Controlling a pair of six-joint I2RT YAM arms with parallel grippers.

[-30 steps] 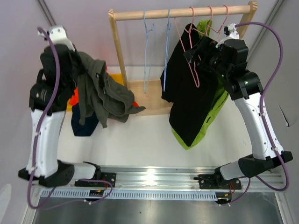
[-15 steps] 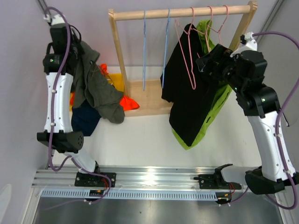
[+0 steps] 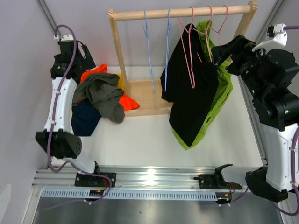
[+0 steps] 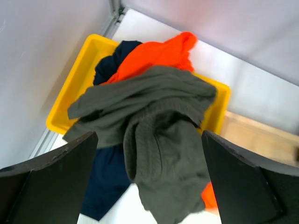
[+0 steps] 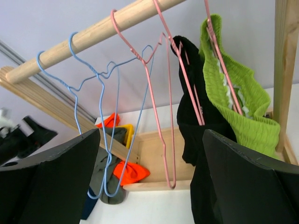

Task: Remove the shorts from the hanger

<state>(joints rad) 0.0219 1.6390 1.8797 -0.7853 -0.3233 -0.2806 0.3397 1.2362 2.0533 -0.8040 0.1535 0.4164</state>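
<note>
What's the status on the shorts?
Left gripper open, right gripper open, both empty. Olive-grey shorts lie on yellow bin pile. Black shorts, lime green shorts hang on the rail. Nothing blocking.

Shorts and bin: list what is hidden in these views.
- Top view: yellow bin almost wholly buried under orange shorts and olive-grey shorts.
- Left wrist: navy shorts mostly covered by olive-grey shorts.
- Right wrist: black shorts and lime green shorts cut off below by the fingers.

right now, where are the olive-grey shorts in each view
Top external: olive-grey shorts left of centre, heaped.
Left wrist: centre of the picture, topmost on the heap.
Right wrist: small, at lower left.
Shared landmark: the yellow bin under them.
</note>
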